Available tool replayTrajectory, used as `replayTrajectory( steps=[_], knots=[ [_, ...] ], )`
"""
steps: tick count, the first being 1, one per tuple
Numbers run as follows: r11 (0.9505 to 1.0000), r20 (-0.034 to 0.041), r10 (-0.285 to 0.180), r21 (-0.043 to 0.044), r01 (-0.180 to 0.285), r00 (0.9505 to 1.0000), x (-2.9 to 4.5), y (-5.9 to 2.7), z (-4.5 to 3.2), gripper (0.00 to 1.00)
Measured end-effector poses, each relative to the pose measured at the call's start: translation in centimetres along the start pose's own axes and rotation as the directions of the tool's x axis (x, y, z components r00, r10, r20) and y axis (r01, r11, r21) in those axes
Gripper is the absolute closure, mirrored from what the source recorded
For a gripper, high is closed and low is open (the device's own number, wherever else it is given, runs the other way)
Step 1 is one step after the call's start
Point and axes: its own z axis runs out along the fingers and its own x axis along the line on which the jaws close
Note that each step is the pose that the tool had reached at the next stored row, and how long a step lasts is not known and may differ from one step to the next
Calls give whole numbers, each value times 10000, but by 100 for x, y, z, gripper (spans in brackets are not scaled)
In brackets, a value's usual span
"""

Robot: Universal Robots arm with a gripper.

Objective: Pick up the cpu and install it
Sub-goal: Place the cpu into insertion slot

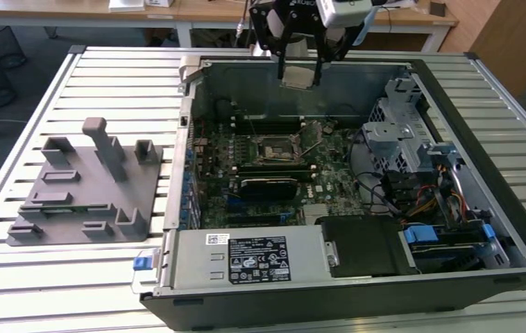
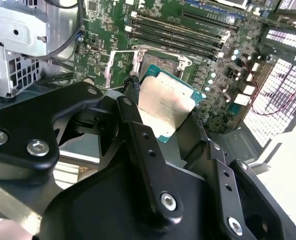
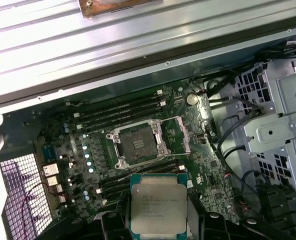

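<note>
My gripper [image 1: 298, 73] hangs above the rear part of the open computer case [image 1: 182, 208], shut on the cpu [image 1: 298, 78]. In both wrist views the cpu [image 3: 158, 205] [image 2: 163, 102] shows its silvery top and green rim, pinched at two opposite edges by the black fingers [image 2: 138, 125]. It is held in the air, well above the motherboard. The black socket [image 3: 136, 145] [image 1: 270, 148] lies below with its metal frame swung open and nothing in it. The cpu hides part of the socket [image 2: 155, 62] in the second wrist view.
Memory sticks [image 3: 123, 111] flank the socket. A metal drive cage [image 1: 400, 132] and cables [image 1: 402, 191] fill the exterior view's right side of the case; a power supply [image 1: 244, 258] sits at the front. A grey fixture [image 1: 87, 187] stands on the slatted table [image 1: 105, 76].
</note>
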Motion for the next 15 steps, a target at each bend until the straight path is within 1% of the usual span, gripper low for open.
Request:
replayTrajectory(
  steps=[4, 9, 15],
  knots=[
    [9994, 7, 344, 10, -344, 9994, -1, 0, 4, 46],
    [9973, 16, 732, 23, -732, 9973, 0, 0, 8, 46],
    [9930, 26, 1179, 36, -1179, 9930, 0, 0, 14, 46]
  ],
)
